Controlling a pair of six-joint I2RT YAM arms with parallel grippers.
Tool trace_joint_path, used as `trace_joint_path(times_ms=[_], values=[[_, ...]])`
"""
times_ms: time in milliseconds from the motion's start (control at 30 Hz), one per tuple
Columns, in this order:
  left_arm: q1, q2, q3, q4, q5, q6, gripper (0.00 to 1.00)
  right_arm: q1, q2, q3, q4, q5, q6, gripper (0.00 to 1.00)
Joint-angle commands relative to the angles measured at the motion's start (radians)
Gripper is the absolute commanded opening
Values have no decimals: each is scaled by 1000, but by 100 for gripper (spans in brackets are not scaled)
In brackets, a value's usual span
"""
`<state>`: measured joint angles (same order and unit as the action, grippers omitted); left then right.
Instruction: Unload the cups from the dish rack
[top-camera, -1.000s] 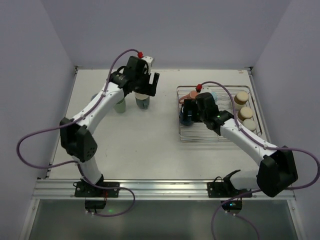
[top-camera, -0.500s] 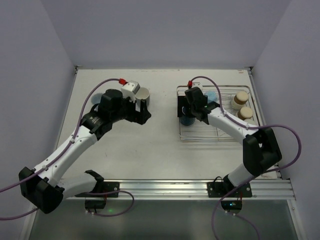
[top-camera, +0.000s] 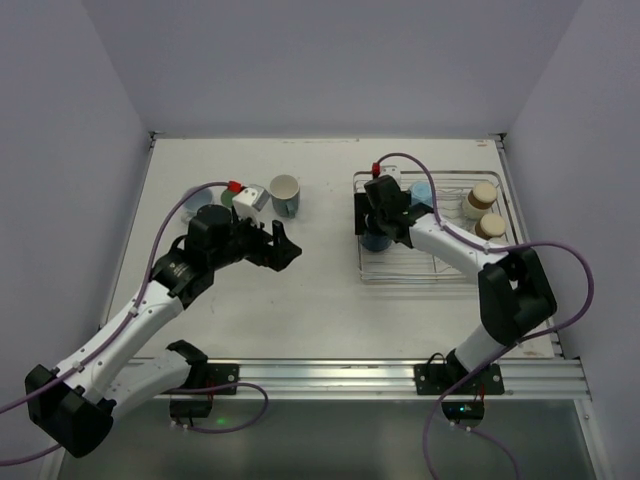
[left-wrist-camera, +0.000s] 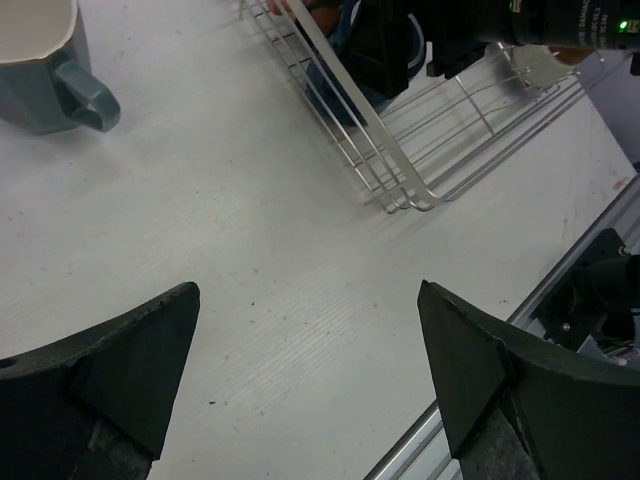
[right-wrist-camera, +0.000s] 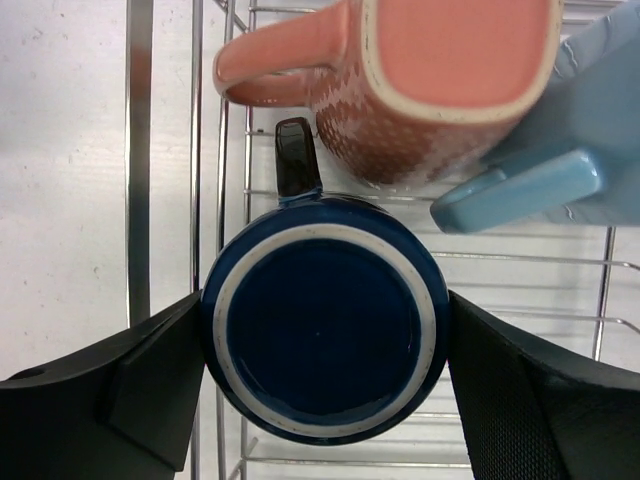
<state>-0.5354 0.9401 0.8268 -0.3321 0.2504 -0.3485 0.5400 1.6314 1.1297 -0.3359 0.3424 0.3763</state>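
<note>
An upside-down dark blue cup (right-wrist-camera: 325, 335) stands in the dish rack (top-camera: 440, 268), at its left end. My right gripper (right-wrist-camera: 325, 305) is shut on it, one finger pressed against each side. Behind it lie a salmon-pink mug (right-wrist-camera: 440, 80) and a light blue mug (right-wrist-camera: 575, 150). Two beige cups (top-camera: 484, 195) stand at the rack's right side. My left gripper (left-wrist-camera: 308, 292) hangs open over bare table left of the rack, nothing between its fingers. A grey-blue mug (top-camera: 285, 195) stands upright on the table behind it.
A green cup (top-camera: 232, 198) shows partly behind the left wrist. The rack's near left corner (left-wrist-camera: 400, 190) lies just ahead of the left gripper. An aluminium rail (top-camera: 320, 375) runs along the table's near edge.
The left arm has drawn back from the cups on the table toward the near side, gripper open. The right gripper has closed onto the dark blue cup in the rack.
</note>
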Motion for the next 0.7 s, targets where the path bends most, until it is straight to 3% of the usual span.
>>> trace_joint_path(times_ms=[0, 267, 467, 667], values=[[2, -1, -17, 105, 102, -52, 94, 21, -160, -21, 75, 69, -1, 58], [2, 38, -87, 415, 318, -237, 88, 28, -470, -146, 130, 29, 49, 52], [-14, 101, -219, 818, 426, -481, 85, 28, -746, -321, 320, -274, 191, 45], [-58, 190, -268, 1096, 431, -638, 82, 28, -837, -441, 561, -595, 398, 43]])
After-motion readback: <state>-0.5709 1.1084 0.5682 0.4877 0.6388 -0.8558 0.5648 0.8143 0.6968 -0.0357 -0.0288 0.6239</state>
